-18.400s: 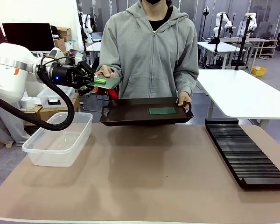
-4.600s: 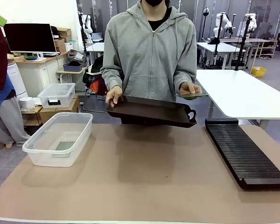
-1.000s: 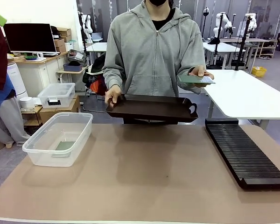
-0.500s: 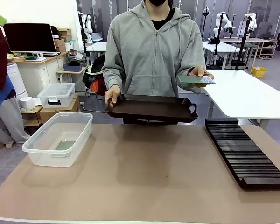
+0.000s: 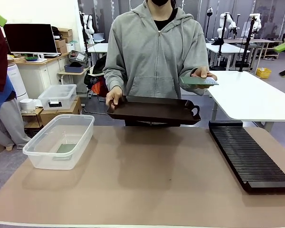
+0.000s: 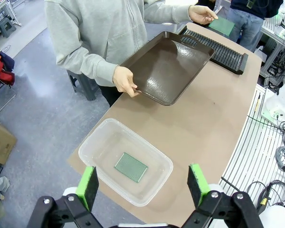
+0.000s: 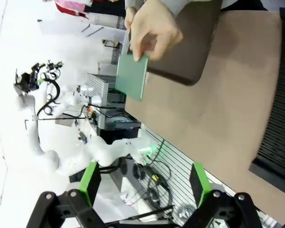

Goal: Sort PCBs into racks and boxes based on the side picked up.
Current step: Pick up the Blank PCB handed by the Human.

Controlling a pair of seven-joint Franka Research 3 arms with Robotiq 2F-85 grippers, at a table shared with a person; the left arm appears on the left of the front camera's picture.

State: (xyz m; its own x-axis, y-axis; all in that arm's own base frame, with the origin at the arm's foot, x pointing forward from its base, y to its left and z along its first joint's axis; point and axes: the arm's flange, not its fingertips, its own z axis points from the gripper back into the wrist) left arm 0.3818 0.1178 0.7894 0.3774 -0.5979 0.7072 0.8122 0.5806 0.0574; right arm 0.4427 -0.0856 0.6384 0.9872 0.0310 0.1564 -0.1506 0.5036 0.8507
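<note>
Beyond the table's point(image 5: 156, 190) far edge, a person's hand point(image 5: 204, 73) held a PCB point(image 5: 194, 80) out flat, apparently offering it to the right gripper point(image 7: 145, 179), gaping empty like the left gripper point(image 6: 142, 184).

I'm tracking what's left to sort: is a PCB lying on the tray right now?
No, one PCB lies in the tub and the second PCB is in the person's hand, off the tray.

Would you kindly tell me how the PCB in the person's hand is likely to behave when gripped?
The PCB juts flat from the person's hand without sagging, so it is probably stiff. One hand carries it, so it is likely light. Thin and smooth-looking, it might slip in a shallow pinch.
</note>
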